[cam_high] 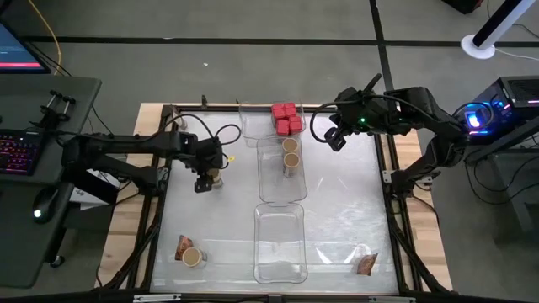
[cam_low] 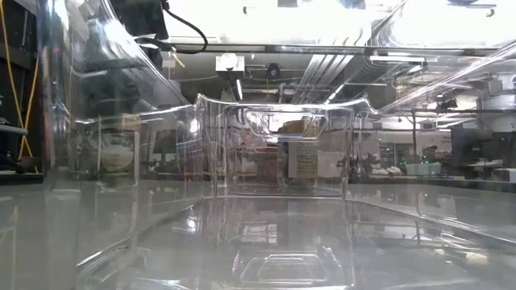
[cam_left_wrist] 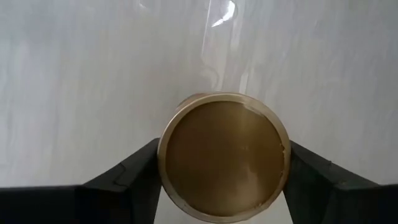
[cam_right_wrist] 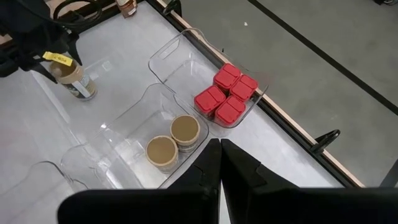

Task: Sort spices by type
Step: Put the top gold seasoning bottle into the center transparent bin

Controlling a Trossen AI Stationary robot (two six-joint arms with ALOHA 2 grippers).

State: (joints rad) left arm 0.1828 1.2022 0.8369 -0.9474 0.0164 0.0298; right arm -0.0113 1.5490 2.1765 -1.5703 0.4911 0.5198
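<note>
High view: table (cam_high: 345, 227), three trays in centre column. Far tray (cam_high: 253, 126) holds four red boxes (cam_high: 286, 119), done. Middle tray (cam_high: 278, 189) has two jars (cam_high: 290, 153). Near tray (cam_high: 280, 244) has no packets.

Left gripper (cam_high: 209, 175) left of trays, fingers (cam_left_wrist: 140, 171) pinching third jar (cam_left_wrist: 222, 155).

Right gripper (cam_right_wrist: 221, 152) pressed together, right of far trays.

Left: fourth jar (cam_high: 194, 257), packets (cam_high: 183, 247) (cam_high: 365, 264) at near corners.

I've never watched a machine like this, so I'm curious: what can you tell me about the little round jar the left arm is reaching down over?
The small round jar with a flat tan lid stands upright on the white table, left of the clear plastic trays. A label wraps its side. The left end effector sits over it, one dark finger at each side of the lid, seemingly touching it. It has not been lifted.
</note>
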